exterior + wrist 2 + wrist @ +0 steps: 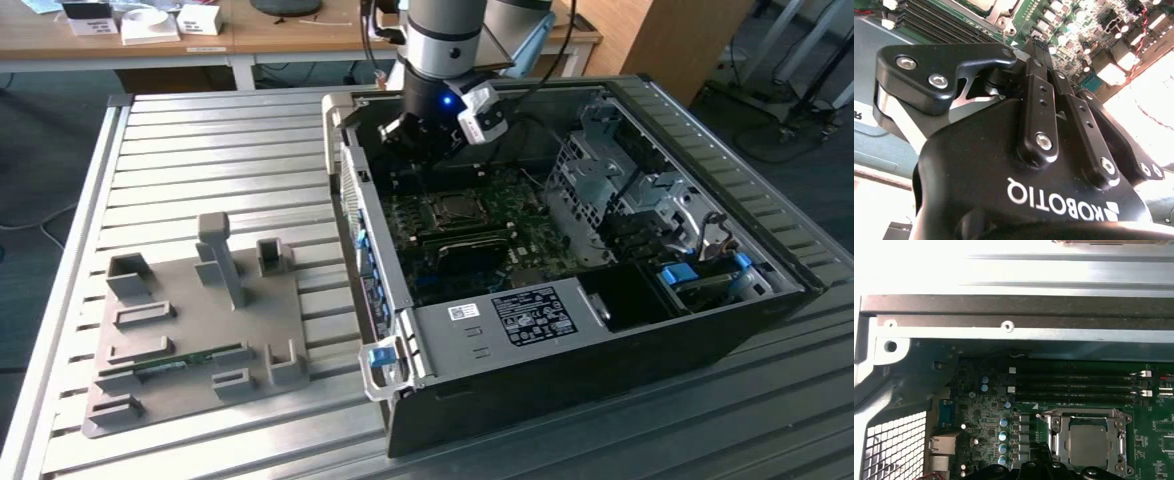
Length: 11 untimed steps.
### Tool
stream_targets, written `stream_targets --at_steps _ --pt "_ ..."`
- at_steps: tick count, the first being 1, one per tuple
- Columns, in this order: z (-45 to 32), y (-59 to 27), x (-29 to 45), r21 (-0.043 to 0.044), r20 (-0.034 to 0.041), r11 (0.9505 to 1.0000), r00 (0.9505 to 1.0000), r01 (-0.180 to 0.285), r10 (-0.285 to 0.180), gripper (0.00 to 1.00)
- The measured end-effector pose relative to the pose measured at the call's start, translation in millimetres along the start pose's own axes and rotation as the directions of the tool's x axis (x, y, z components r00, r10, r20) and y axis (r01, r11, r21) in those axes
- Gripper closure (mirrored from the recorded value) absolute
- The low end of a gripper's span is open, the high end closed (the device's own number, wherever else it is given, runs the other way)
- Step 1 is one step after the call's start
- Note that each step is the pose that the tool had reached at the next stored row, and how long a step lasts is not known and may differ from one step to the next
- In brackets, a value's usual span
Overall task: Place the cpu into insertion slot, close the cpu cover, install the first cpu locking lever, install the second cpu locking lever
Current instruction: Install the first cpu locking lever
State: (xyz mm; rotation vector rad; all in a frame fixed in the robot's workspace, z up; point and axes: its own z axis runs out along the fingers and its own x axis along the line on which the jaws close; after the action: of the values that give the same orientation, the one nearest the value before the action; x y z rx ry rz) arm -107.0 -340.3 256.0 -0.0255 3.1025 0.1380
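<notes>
Gripper (1043, 456) beside cpu cover (1055, 434), one edge offscreen

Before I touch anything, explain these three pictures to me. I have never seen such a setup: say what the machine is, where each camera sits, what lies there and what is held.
The machine is a robot arm with a grasping tool at its end. The exterior view comes from a camera off the arm. It shows a slatted metal table, an open computer case and, at the exterior view's left, a grey holder plate with a narrow green circuit strip in it. The tool hangs inside the case, over the circuit board. Both wrist views come from cameras riding on the arm. The first wrist view shows the chip on the board with a metal frame around it. The tool holds nothing.
</notes>
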Motion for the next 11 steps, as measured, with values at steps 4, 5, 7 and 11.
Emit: stream_targets --at_steps 4,5,7,11 --pt "0.0 0.0 1.8 -0.0004 -0.0002 1.0000 1.0000 0.000 0.000 0.89" --pt "-0.1 -0.1 2.0 -0.0056 -0.0001 1.0000 1.0000 0.000 0.000 0.89" --pt "0.0 0.0 2.0 -0.0246 0.0005 0.9997 1.0000 -0.001 0.001 0.89" --pt "0.0 0.0 2.0 -0.0389 0.0007 0.9992 1.0000 -0.001 0.002 0.89"
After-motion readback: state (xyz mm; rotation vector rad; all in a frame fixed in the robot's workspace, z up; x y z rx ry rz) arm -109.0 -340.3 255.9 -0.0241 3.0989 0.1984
